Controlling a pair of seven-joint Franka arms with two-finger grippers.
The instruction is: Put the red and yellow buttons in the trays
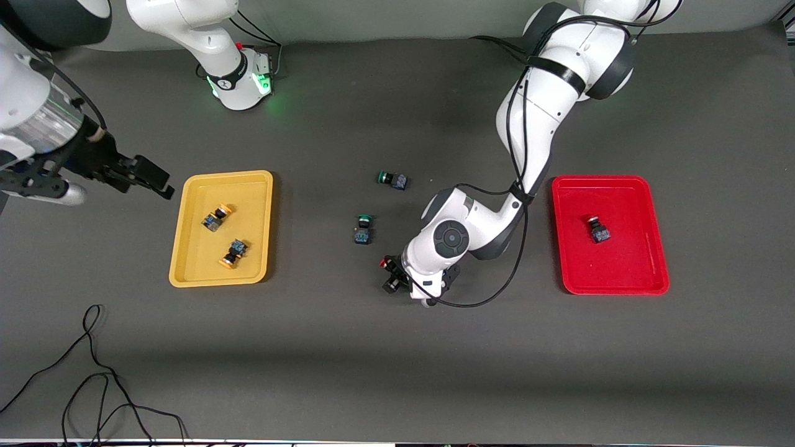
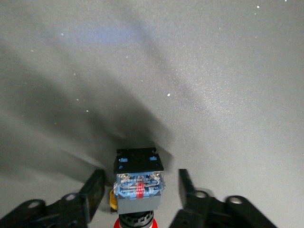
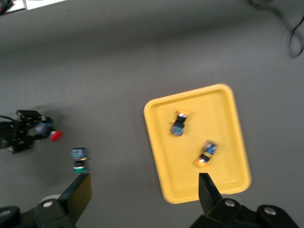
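Worktop (image 1: 397,372): dark grey, a loose black cable (image 1: 93,379) trailing at the corner nearest the front camera, toward the right arm's end.

Left arm reached from its base down to mid-worktop. Left gripper (image 1: 392,274) sat low at the surface, nearer the front camera than both green-capped switches. In the left wrist view its jaws stood apart on either side of a red button (image 2: 138,190); a gap showed between each finger (image 2: 189,190) and the dark body, so no grip on it was seen. The red cap pointed toward the right arm's end.

Right arm was moving. Right gripper (image 1: 146,177) hung in the air just beside the yellow tray's edge, at the right arm's end, jaws wide and holding nothing; the right wrist view showed its two fingers (image 3: 81,192) well apart.

Yellow tray (image 1: 192,273): lay toward the right arm's end. It held two yellow buttons, one (image 1: 217,217) farther from the front camera, one (image 1: 235,252) nearer, apart from each other.

Red tray (image 1: 640,273): lay toward the left arm's end. It held one red-capped button (image 1: 599,231), lying near the tray's middle.

Two green-capped switches lay on the bare worktop between the trays: one (image 1: 392,180) farther from the front camera, one (image 1: 364,229) nearer, close to the left gripper.
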